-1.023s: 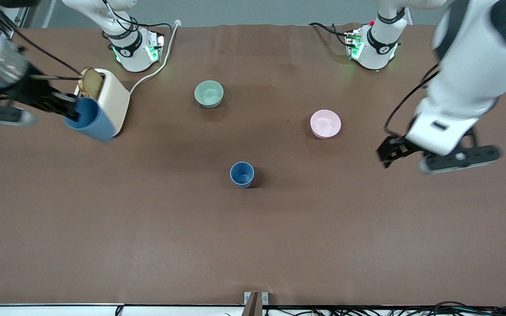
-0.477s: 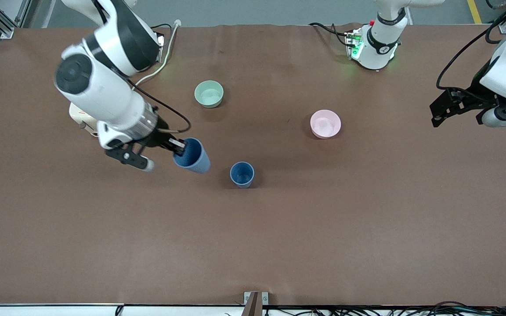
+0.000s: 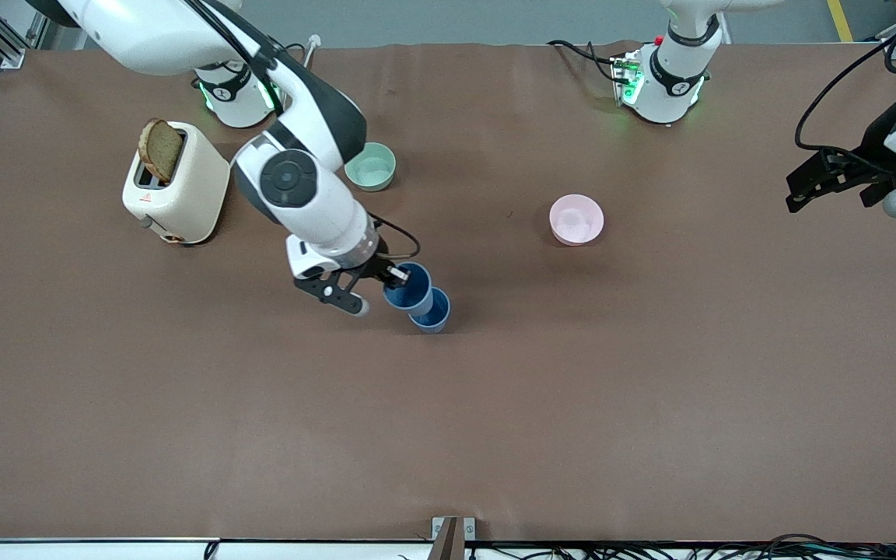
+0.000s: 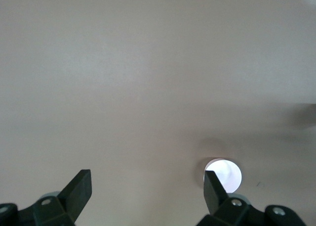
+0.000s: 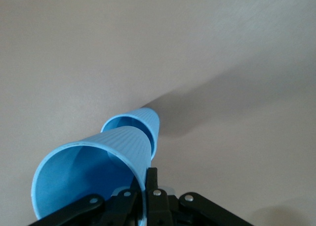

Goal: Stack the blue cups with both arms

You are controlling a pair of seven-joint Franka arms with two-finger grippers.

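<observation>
Blue tapered carried cup (image 3: 407, 286), pinched at its rim by our right gripper (image 3: 390, 274), hangs over the standing blue cup (image 3: 434, 313); seating remains. Left gripper (image 3: 806, 180) waits, spread.

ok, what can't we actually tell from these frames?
- Whether the held cup already sits inside the standing cup: in the front and right wrist views the held cup overlaps its mouth.
- Right gripper contact: both fingers show at the rim, but not how firmly they grip.
- Green bowl: partly covered by the right arm, front view.
- Left gripper, open, waiting: its arm is cut off by the front view's edge.
</observation>
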